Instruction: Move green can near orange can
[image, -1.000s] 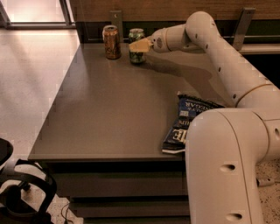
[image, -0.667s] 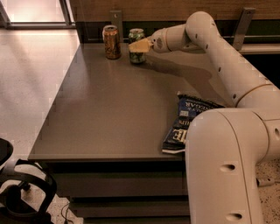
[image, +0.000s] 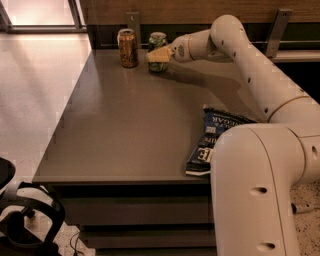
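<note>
The green can (image: 158, 40) stands upright at the far edge of the grey table (image: 125, 130). The orange can (image: 128, 49) stands upright just to its left, a small gap between them. My gripper (image: 154, 54) reaches in from the right at the green can's mid-height, with one pale finger (image: 160, 54) across the can's front. It is open around the green can, whose base rests on the table. The other finger is hidden behind the can.
A blue chip bag (image: 210, 145) lies near the table's right front edge, beside my arm's base (image: 255, 190). A wooden wall and metal brackets stand right behind the cans. A black chair (image: 22, 220) is on the floor at the lower left.
</note>
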